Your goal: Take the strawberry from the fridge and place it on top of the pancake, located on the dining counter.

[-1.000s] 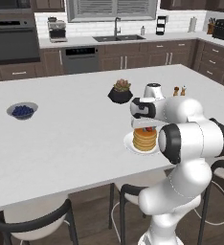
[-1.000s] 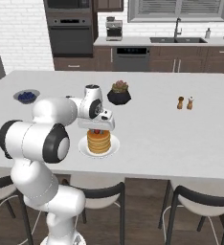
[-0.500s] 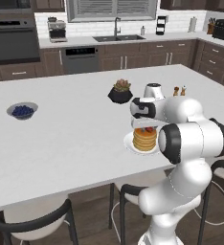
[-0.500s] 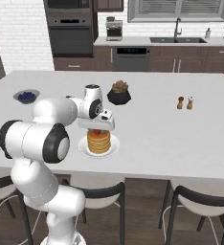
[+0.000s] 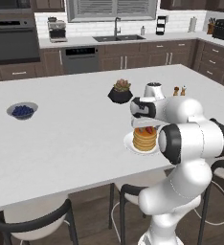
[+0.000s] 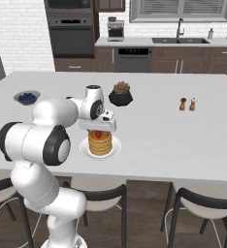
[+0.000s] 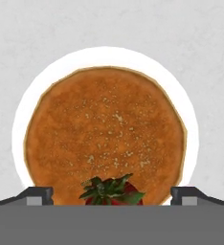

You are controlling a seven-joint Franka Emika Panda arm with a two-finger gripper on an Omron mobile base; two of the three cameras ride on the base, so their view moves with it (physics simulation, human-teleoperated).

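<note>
Gripper (image 7: 112,194) jaws now spread wide vs before, gripping nothing, strawberry (image 7: 112,191) on pancake (image 7: 104,139) btwn them

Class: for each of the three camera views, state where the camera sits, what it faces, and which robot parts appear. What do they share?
Left base view: behind-left, over the dining counter; arm at lower right.
Right base view: behind-right; arm at lower left, hand above the pancake.
Hand view: looks straight down; open fingertips flank the strawberry.
Shared: pancake and strawberry.
</note>
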